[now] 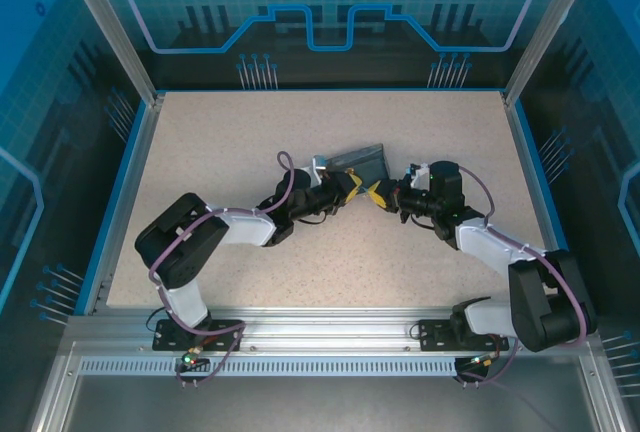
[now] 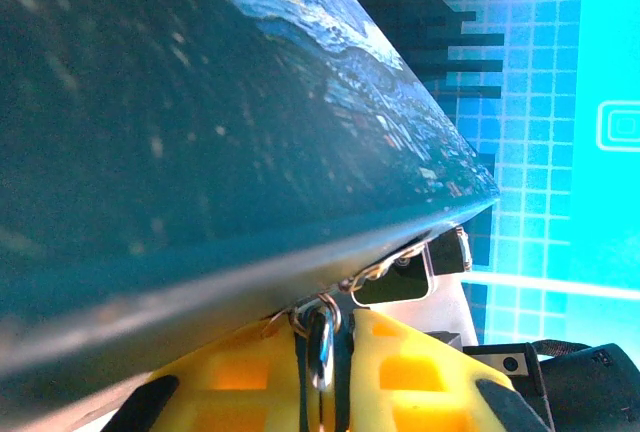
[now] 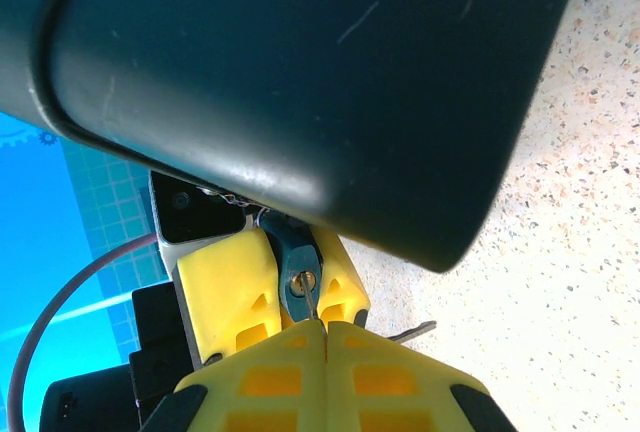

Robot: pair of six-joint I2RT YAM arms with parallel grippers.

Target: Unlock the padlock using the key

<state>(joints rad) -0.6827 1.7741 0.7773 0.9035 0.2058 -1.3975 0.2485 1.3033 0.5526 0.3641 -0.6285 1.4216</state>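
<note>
Left gripper (image 2: 322, 377): clamped on the small padlock (image 3: 298, 274), just under the blue-printed block (image 1: 360, 161)
Right gripper (image 3: 326, 362): fingers pressed together, pinching the key (image 3: 311, 304)
Key: tip at the padlock's keyhole, below the block

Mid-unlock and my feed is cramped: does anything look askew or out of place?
The blue-printed block is tilted, not flat on the table, leaning over the fingers of the left gripper and right gripper. A thin dark sliver juts out sideways beside the right fingers; I cannot tell what it is.
</note>
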